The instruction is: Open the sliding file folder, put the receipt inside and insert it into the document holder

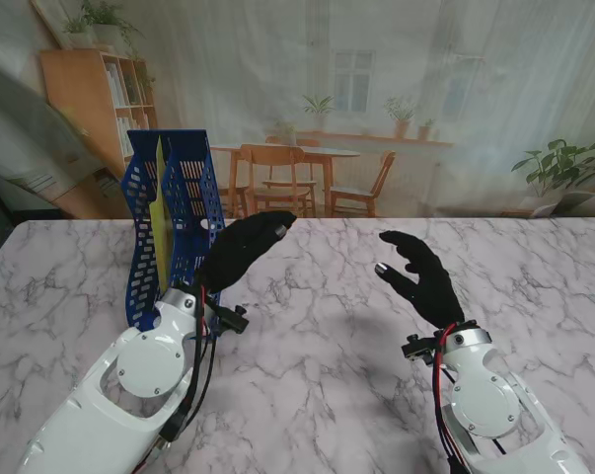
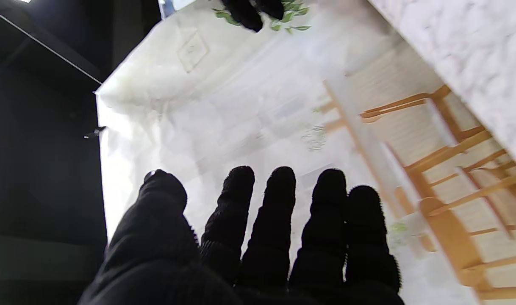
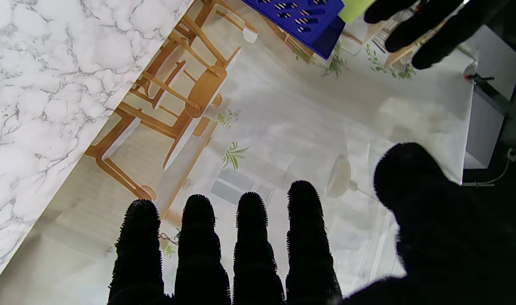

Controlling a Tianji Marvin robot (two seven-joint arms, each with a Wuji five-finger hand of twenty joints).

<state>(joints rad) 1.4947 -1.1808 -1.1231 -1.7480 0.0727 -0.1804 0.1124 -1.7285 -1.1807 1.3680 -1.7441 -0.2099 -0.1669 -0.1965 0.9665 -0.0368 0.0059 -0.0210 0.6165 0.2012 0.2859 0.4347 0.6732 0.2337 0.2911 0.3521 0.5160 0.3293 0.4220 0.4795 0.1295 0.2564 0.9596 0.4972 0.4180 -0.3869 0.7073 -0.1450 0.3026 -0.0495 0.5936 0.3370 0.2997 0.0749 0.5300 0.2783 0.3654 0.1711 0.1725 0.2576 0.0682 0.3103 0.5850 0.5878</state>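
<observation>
Left arm (image 1: 129, 380): rises from the near left corner, white shell, reaching toward the far side.
Left hand (image 1: 240, 249): black glove, lifted off the table, fingers (image 2: 279, 212) stretched forward and close together, holding nothing.
Left thumb (image 2: 165, 199): set apart from the four fingers.
Right arm (image 1: 489, 405): rises from the near right corner, wrist with red and black wires.
Right hand (image 1: 420, 276): black glove, raised, palm seemingly turned toward the left, fingers (image 3: 251, 228) straight and slightly spread, empty.
Right thumb (image 3: 410, 178): held out to the side.

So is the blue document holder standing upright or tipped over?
Upright: the blue document holder stands on the table's far left, a yellow-green folder in its slot.
</observation>
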